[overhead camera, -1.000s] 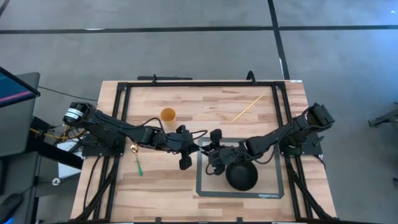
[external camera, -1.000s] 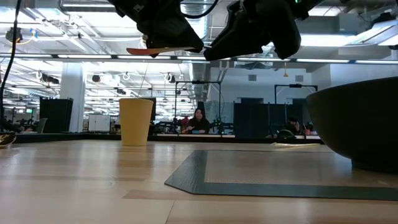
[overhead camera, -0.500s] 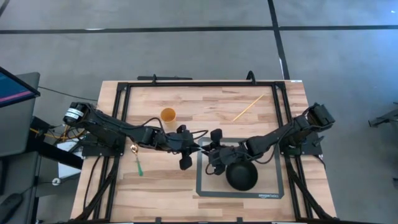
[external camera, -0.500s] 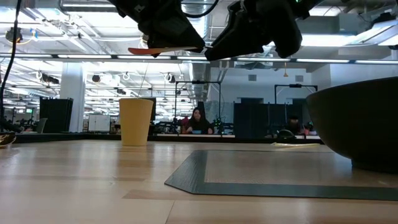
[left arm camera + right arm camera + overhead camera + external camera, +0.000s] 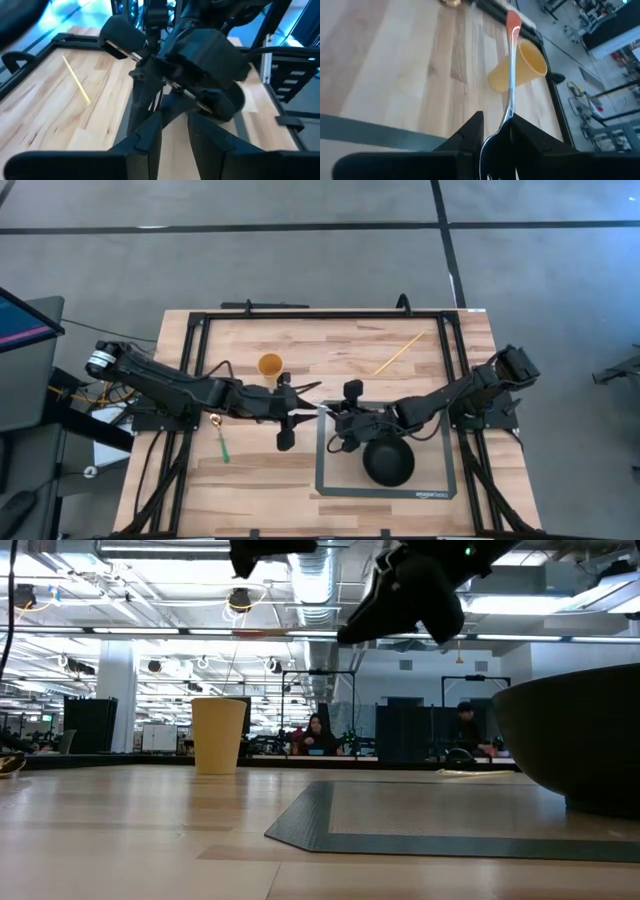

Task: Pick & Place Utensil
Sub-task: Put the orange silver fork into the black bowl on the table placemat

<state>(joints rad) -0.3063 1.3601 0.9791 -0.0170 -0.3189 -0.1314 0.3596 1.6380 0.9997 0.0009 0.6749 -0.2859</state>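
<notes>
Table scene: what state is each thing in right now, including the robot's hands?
Utensil: held in the air by the right hand.
Left hand: open, empty.
Yellow cup: standing upright.
Black bowl: upright.
Yellow stick: lying flat.

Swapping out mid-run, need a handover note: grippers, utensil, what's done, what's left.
Right gripper: shut on the spoon, orange-tipped handle pointing left, held in the air above the mat's edge.
Left gripper: open, beside the yellow cup, holding nothing.
Black bowl sits on the mat. A green utensil and a thin yellow stick lie on the table.
Done: spoon lifted, now in the right gripper.
Left: set the spoon down, probably in the bowl or cup.
</notes>
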